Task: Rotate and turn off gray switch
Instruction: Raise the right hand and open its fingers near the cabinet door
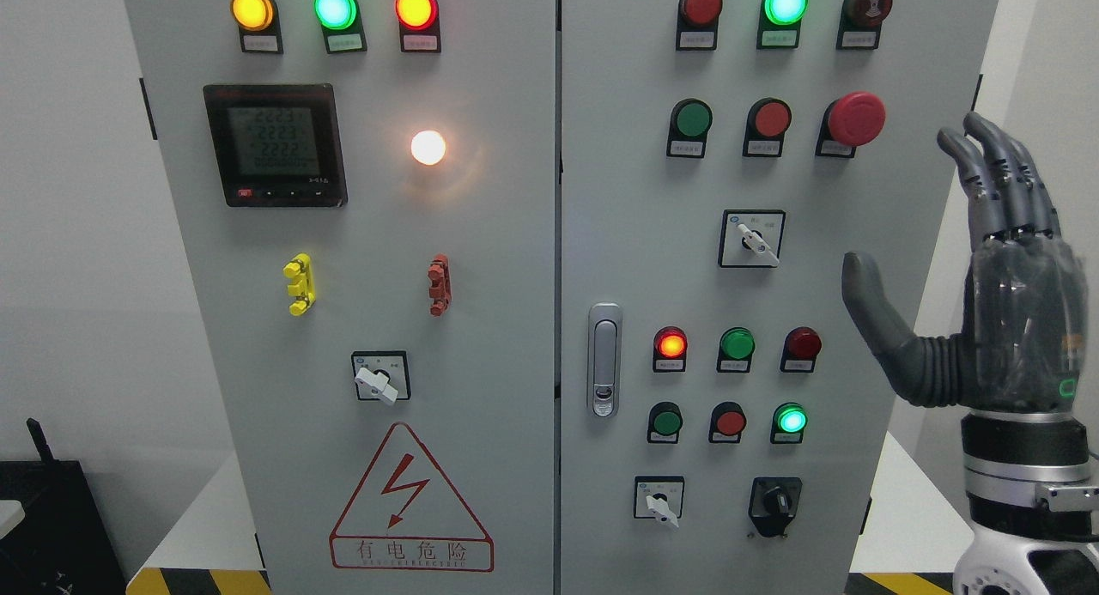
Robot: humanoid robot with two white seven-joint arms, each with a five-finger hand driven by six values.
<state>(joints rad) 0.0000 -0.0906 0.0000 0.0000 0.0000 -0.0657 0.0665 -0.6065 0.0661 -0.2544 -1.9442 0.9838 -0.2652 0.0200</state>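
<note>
right hand (987, 320): raised beside grey metal control cabinet (515, 320), fingers (1000, 174) spread, holding nothing
gray switch (751, 239): untouched, unobstructed
warning label (412, 552): 有电危险

An industrial or electrical test lab. A grey control cabinet (549, 320) fills the view, its two doors set with lit indicator lamps (335, 8), push buttons (692, 118), a red emergency stop (856, 118), rotary switches (750, 239) and a digital meter (275, 144). A high-voltage warning triangle (410, 500) marks the left door. Hazard-striped tape (197, 580) edges the floor, against plain white walls (77, 277).
</note>
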